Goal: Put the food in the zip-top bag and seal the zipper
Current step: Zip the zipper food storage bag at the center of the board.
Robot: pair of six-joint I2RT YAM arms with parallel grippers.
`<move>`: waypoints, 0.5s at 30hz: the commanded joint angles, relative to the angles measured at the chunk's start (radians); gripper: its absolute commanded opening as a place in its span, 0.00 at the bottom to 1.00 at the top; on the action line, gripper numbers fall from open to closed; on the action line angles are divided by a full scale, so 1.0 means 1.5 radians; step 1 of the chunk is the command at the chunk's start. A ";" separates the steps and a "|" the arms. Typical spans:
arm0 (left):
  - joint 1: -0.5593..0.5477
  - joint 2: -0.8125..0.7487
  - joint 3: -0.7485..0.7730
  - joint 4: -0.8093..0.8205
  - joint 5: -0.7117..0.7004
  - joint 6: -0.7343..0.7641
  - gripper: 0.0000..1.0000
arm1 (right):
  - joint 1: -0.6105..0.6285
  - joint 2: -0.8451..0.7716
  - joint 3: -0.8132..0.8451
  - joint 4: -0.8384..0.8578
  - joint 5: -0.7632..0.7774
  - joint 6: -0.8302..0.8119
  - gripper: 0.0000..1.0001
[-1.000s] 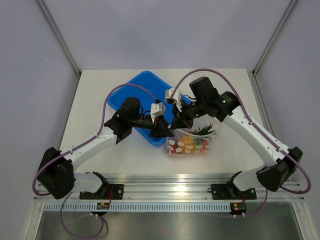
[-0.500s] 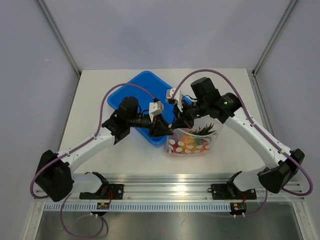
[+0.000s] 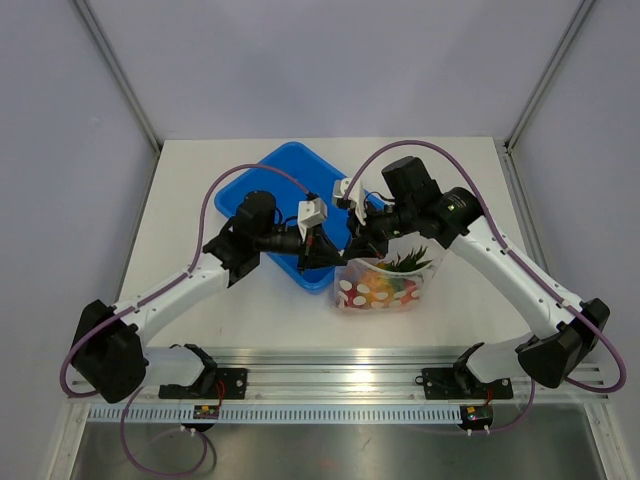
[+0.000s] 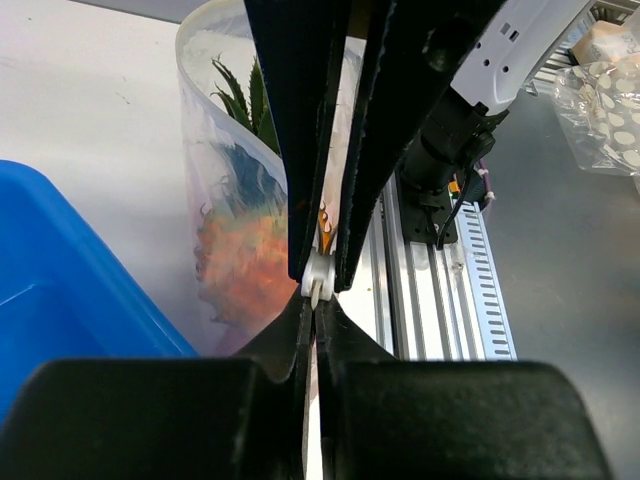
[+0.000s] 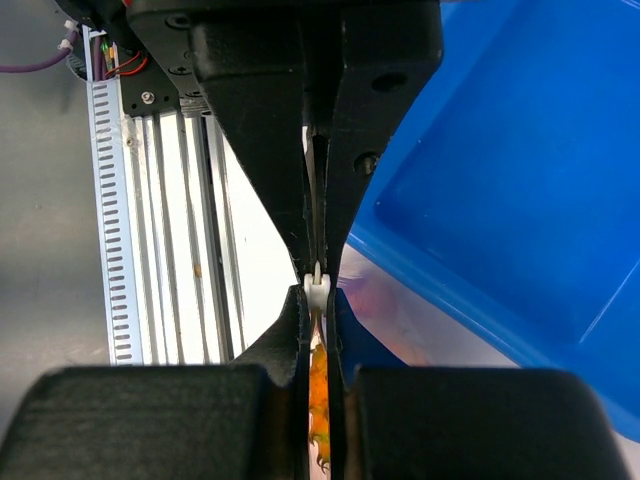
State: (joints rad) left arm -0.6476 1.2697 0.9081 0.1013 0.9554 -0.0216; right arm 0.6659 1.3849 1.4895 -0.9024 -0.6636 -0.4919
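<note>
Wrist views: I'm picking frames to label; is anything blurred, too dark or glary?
Left wrist view: the left hand is a dark, soft-edged mass up close, while the zip-top bag behind it is sharp, with mild sheen. Right wrist view: the right hand is equally black and featureless; the blue tray is crisp. Top external view: even light, soft shadows, no blur.
</note>
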 commanded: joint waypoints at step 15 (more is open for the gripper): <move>0.003 -0.021 0.000 0.071 -0.028 -0.013 0.00 | 0.004 0.010 0.052 -0.004 0.003 -0.003 0.27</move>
State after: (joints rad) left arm -0.6464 1.2800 0.9134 0.1322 0.9356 -0.0410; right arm 0.6655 1.3922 1.5188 -0.9142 -0.6460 -0.4908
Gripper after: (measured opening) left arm 0.004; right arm 0.271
